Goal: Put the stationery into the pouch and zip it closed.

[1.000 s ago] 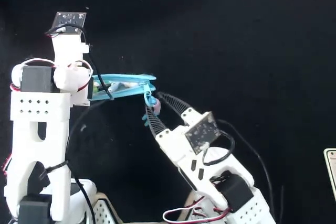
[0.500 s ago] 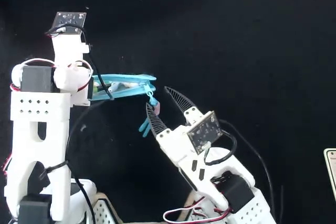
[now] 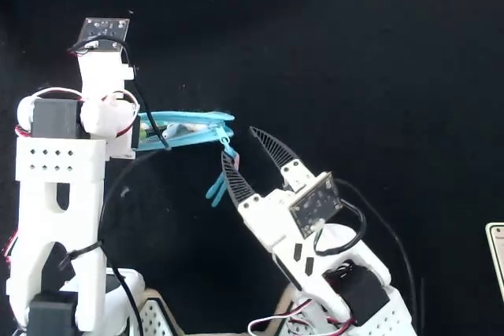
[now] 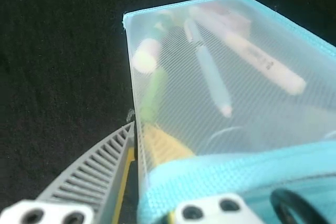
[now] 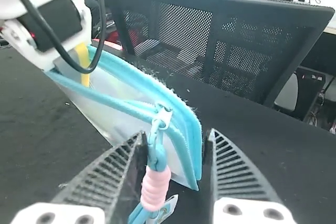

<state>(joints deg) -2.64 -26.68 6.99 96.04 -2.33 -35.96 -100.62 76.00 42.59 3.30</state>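
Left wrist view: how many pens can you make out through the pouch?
3. A white marker, a blue pen beside it, and a green pen with a pale cap along the short edge of the pouch. A yellow shape is unclear; others may be hidden.

From my station the table (image 3: 378, 76) shows as one wide surface under a black, slightly fuzzy cloth, flecked here and there with pale lint. At its right edge a pale, flat card-like thing (image 3: 496, 251) with a dark border lies on the cloth, cut off by the frame and well apart from everything else. The pouch (image 3: 185, 127) hangs on edge from my left gripper over the cloth; I cannot tell whether it touches the table.
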